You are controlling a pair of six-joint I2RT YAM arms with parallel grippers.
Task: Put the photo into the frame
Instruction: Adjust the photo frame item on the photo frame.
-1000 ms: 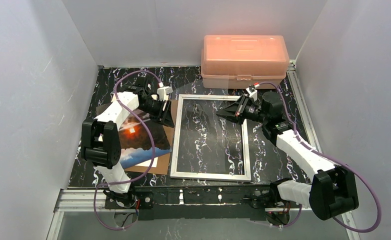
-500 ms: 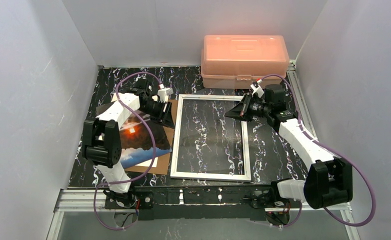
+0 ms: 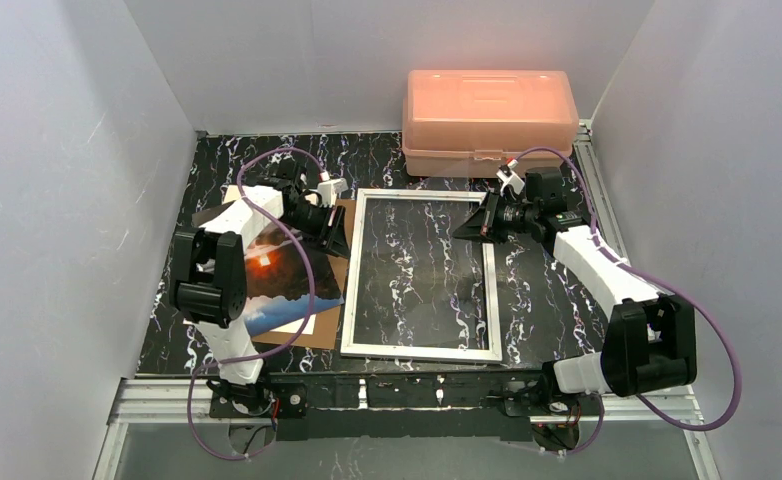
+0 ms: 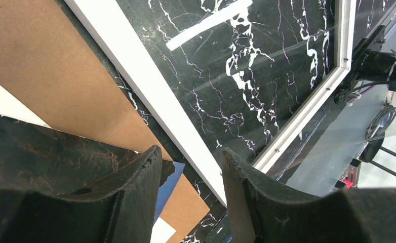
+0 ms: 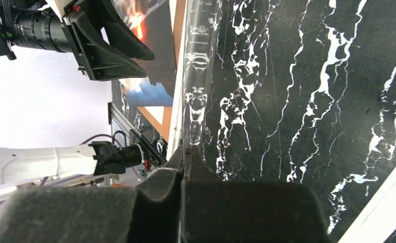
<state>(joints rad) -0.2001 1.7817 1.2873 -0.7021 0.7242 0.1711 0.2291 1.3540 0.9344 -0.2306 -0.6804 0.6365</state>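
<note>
The right gripper is pinched tight on the edge of the clear pane, apparently tipping it up over the frame. The left gripper hangs empty with its fingers apart at the frame's left rail. The photo lies flat on the brown board, just left of the frame. My worry is that slick pane: held by one edge, it could slip from the pinch and drop.

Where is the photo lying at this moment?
In the top external view the photo lies on the brown board on the left side, just left of the white frame, partly hidden by the left arm.
</note>
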